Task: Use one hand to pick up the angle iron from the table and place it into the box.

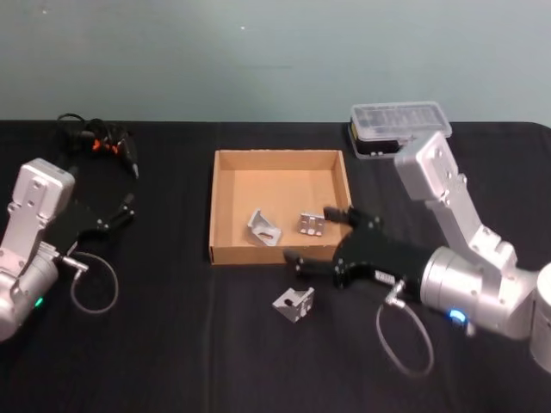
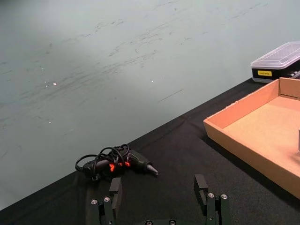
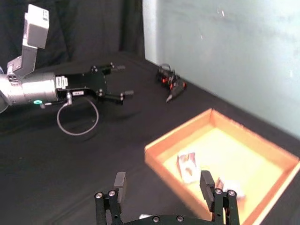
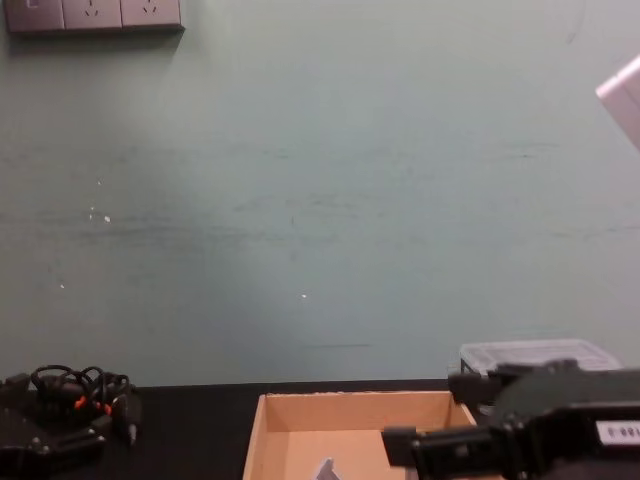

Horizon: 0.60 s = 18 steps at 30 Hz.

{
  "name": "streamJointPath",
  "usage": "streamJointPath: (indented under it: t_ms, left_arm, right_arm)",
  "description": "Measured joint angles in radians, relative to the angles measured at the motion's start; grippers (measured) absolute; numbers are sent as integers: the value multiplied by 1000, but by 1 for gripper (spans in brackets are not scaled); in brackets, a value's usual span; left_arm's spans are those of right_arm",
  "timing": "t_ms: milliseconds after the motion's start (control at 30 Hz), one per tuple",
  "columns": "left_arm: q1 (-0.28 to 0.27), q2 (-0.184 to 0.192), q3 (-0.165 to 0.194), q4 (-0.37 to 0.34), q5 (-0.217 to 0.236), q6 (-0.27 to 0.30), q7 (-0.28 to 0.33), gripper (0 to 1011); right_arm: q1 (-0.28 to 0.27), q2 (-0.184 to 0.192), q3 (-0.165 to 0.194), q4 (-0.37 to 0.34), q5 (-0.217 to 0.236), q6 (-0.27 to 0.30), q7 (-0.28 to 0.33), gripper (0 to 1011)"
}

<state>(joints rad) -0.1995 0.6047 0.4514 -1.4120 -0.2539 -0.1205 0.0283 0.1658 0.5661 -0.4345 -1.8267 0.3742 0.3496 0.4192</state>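
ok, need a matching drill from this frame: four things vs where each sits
Things:
1. loose angle iron
2. plastic case
3. right gripper
4. left gripper

Places:
A. parked over the left side of the table
B. at the front right corner of the box, fingers open
C. on the table, in front of the box
D. behind the box's rear right corner

Pairs: 1-C, 2-D, 3-B, 4-A

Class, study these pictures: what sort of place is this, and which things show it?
Probably a robotics lab bench: the left gripper and right gripper reach over a black table holding a box of angle irons and an organiser case.
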Motion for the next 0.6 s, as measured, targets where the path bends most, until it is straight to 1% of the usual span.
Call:
streamJointPath:
  t_ms: [100, 200, 400, 600]
  left_arm:
    - [0, 0, 0, 0, 0, 0, 0, 1011]
    - [0, 0, 0, 0, 0, 0, 0, 1011]
    - [0, 0, 0, 0, 0, 0, 0, 1011]
    - [0, 0, 0, 0, 0, 0, 0, 1011]
  right_arm:
    - [-38, 4, 12, -35, 27, 48, -24, 1000]
    - [-61, 13, 14, -51, 37, 72, -34, 1000]
    - [-85, 32, 1, -56, 33, 96, -43, 1000]
    - [-92, 39, -14, -34, 16, 117, -46, 1000]
